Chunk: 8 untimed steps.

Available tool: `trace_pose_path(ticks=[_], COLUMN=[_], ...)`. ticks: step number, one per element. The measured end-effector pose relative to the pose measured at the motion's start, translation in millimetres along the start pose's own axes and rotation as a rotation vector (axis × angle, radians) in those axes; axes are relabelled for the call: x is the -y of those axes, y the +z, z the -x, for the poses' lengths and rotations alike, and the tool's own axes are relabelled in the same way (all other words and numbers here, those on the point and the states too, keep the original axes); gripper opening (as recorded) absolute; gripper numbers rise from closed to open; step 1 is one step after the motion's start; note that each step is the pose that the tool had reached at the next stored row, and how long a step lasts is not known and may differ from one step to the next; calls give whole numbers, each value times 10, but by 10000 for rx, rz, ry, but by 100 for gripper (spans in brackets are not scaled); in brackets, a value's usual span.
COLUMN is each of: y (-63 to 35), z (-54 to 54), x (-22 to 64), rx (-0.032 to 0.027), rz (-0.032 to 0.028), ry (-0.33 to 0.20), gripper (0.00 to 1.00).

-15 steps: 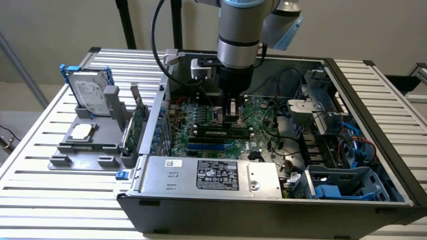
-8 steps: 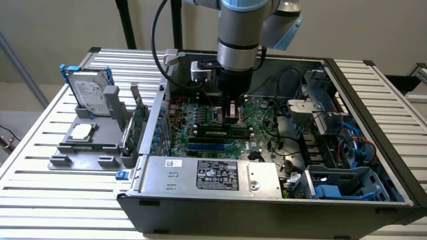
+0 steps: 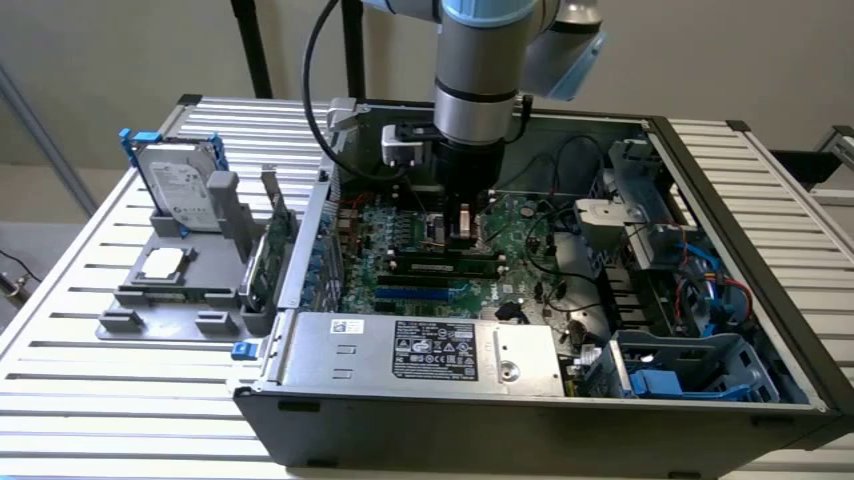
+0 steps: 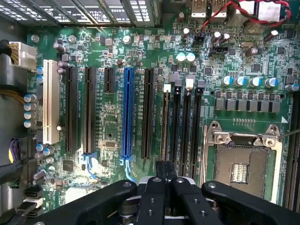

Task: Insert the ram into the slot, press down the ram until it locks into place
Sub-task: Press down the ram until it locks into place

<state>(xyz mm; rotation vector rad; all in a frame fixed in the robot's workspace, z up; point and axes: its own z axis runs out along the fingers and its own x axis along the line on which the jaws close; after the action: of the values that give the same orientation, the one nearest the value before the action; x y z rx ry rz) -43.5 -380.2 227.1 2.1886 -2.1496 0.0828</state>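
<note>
A pale beige wall (image 3: pixel 120 50) fills the upper part of the exterior view. Two dark vertical posts (image 3: pixel 251 45) stand against it at upper centre-left. A table of silvery slatted aluminium profiles (image 3: pixel 80 330) spans the frame, brightly lit at lower left. Grey floor (image 3: pixel 27 245) shows at the left edge.

Slatted metal table (image 3: pixel 80 300), open computer case (image 3: pixel 534 420), grey parts holder (image 3: pixel 174 300) on it

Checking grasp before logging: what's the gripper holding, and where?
Cannot tell. The gripper sits over one end of the thin green ram stick, edge-up in the long black slot; any grip is hidden.
</note>
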Motion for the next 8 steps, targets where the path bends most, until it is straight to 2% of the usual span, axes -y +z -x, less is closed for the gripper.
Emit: trace_pose_path(ticks=[1,5,8], y=[-31,-203,-214], z=[-1,-19,-19], x=[0,-3,-3], rx=[15,0,5], rz=[-5,10,8], ry=[1,-1,-1], gripper=[11,11,11])
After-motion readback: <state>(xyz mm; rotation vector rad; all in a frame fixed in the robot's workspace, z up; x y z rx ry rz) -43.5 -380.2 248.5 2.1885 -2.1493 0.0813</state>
